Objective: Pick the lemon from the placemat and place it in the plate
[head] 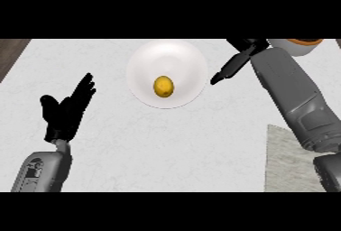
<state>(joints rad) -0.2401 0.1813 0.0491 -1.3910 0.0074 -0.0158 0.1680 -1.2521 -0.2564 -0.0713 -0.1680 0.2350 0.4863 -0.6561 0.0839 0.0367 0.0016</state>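
Note:
A yellow lemon [163, 86] lies on the white plate [181, 58], a little below the plate's middle. My right hand [234, 62] hangs just past the plate's right rim, fingers straight and pointing down-left, holding nothing. Its grey forearm runs down the right side of the view. At the left, my left hand [68, 110] rests open with its fingers up, well apart from the plate. A corner of the grey placemat [288, 162] shows at the lower right, partly hidden by the right forearm.
A white container with an orange top [297, 45] stands at the back right, behind my right arm. A dark wooden strip [12, 52] borders the pale counter at the far left.

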